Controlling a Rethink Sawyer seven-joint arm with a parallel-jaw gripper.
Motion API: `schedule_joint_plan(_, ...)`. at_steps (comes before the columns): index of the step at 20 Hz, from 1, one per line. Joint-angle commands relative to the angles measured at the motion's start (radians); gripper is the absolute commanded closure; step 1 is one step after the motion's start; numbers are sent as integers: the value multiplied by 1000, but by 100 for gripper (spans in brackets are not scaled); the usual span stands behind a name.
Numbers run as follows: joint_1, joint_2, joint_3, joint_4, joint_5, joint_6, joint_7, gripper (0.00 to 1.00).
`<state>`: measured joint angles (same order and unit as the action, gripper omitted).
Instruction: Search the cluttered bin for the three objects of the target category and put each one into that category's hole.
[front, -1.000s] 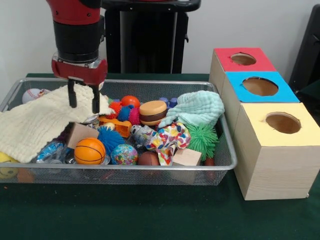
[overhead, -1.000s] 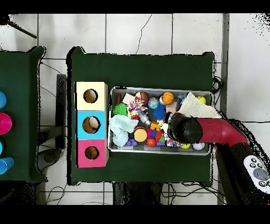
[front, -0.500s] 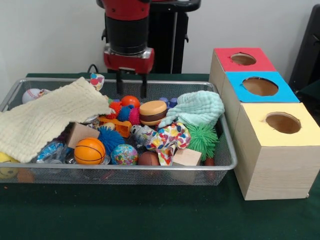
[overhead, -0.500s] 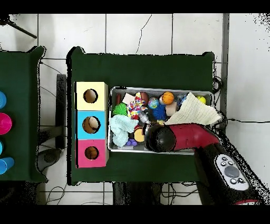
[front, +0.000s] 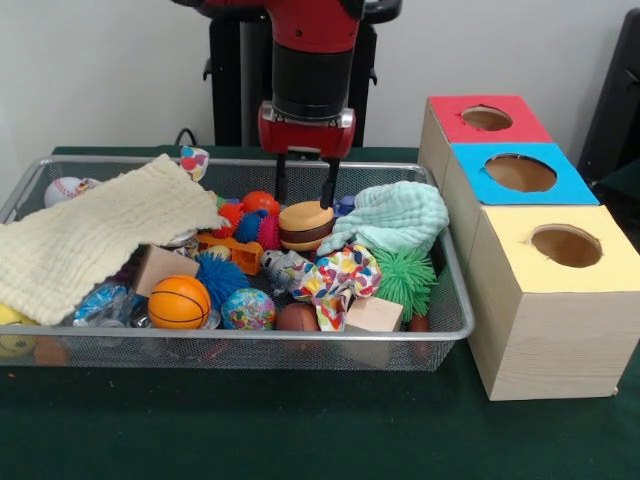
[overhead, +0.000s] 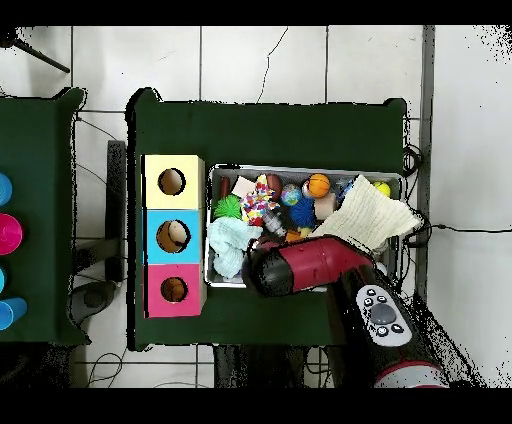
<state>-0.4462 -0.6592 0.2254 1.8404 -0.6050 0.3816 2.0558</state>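
Since the earlier frames the gripper (front: 304, 184) had been carried across the bin (front: 452, 262), from over the yellow cloth (front: 95, 235) toward the side nearer the boxes, and was now hung above the toy burger (front: 306, 224). Its fingers (front: 327, 184) were spread moderately apart and held nothing; their tips were seen just over the burger's top, though contact could not be confirmed. In the overhead view the arm was laid over that part of the bin, so the gripper itself was hidden there.

The yellow cloth was draped across one end of the bin and the mint cloth (front: 395, 216) was heaped near the other, so whatever lay under them was concealed. No plush animal could be made out among the visible clutter of the basketball (front: 179, 301), spiky balls and patterned fabric; the targets were judged to be buried or covered, which would explain why the gripper was being taken round the bin with nothing in it.

The red-topped box (front: 484, 126) was stood farthest from the camera in the row beside the bin, with its hole (front: 487, 118) open and unobstructed; the blue box (front: 518, 174) and yellow box (front: 556, 290) were set in line nearer

No brand, label or readable writing was found anywhere
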Motion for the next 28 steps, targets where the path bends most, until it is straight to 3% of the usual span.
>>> schedule_joint_plan(1, 19, 41, -150, -55, -42, -91, 165, 0)
schedule_joint_plan(6, -15, 20, -125, -62, 7, -51, 80, 0)
schedule_joint_plan(14, -85, 76, -57, -131, 8, -30, 1, 0)
schedule_joint_plan(19, -30, 174, -111, -155, -15, -158, 105, 0)
schedule_joint_plan(28, 27, 225, -167, -162, 16, -236, 139, 0)
